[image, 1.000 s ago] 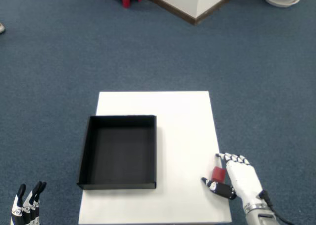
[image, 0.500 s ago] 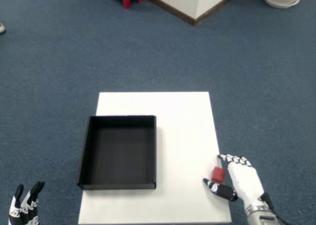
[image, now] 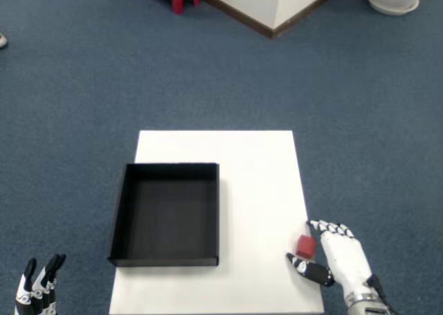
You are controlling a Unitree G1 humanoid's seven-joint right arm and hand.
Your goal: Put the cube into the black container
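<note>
Blue carpet (image: pixel 83 100): fills the frame around the furniture; nothing on it can be read.
Worktop (image: pixel 256 183): white and rectangular, in the lower middle of the frame; no label or writing shows on it.
Black container (image: pixel 166 214): open box on the left half of the worktop, its inside bare, with no brand mark visible.
Right hand (image: pixel 339 256): at the lower right, over the worktop's right edge; palm turned toward the centre, white fingers curled with dark-tipped knuckles uppermost, dark thumb (image: pixel 309 270) stretched left along the surface.
Right hand's state: fingers and thumb apart, cupped around the cube but not clearly pressing it; whether any finger touches it cannot be told.
Left hand (image: pixel 38 287): only fingertips show at the lower left corner, off the worktop.
Cube (image: pixel 306 246): red, plain-faced, on the worktop near its lower right edge, between the thumb and fingers, well apart from the container.
</note>
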